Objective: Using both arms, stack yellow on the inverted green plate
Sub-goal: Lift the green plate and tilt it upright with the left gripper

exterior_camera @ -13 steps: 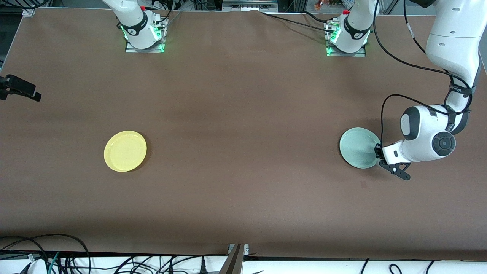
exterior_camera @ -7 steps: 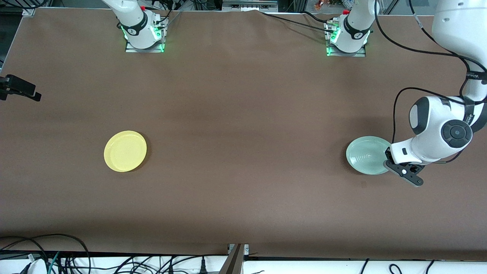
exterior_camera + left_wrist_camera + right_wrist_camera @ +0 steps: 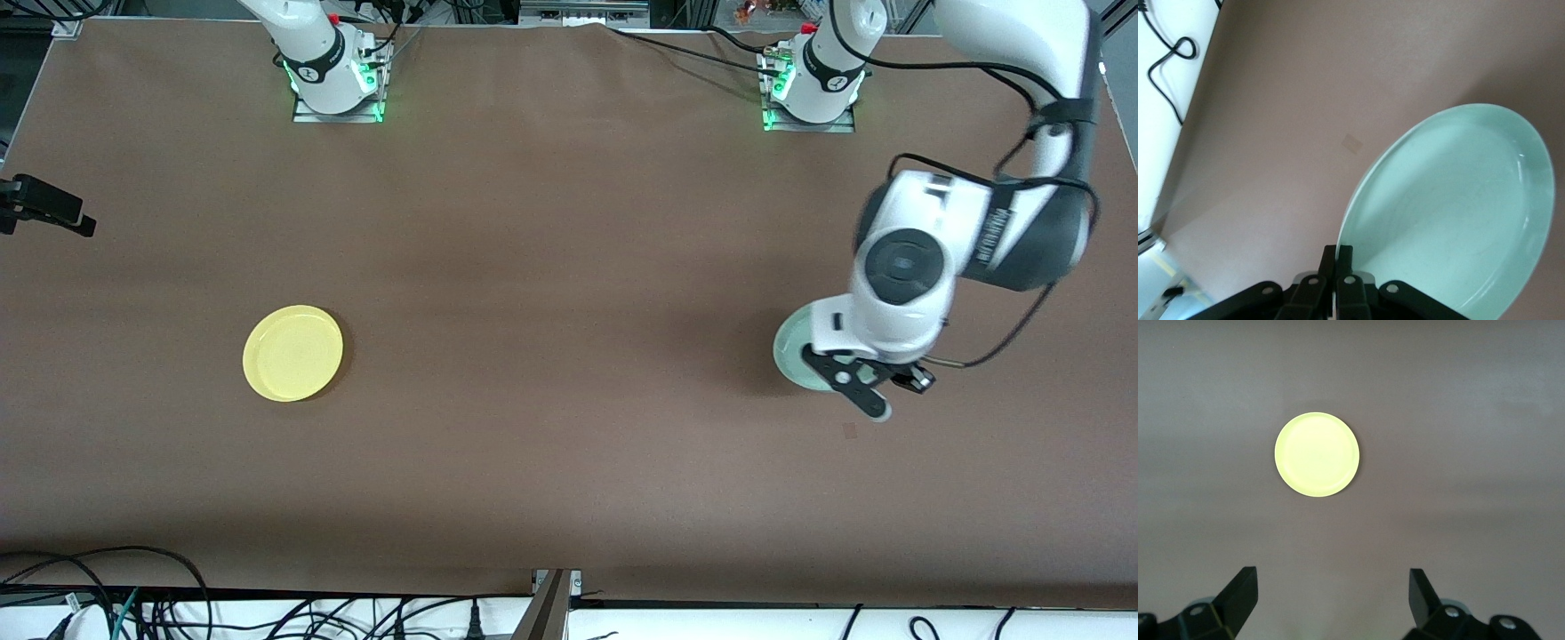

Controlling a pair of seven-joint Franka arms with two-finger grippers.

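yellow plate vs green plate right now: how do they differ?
The yellow plate lies flat on the table toward the right arm's end, untouched; the green plate is tilted, pinched at its rim by the left gripper. The right gripper hangs open high over the yellow one. Both are round, shallow, similar in width.

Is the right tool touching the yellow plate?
No. In the right wrist view the right tool is open, high over the table, with the yellow plate lying untouched well below it.

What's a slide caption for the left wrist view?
Left gripper shut on the rim of the green plate, plate tilted above the brown table.
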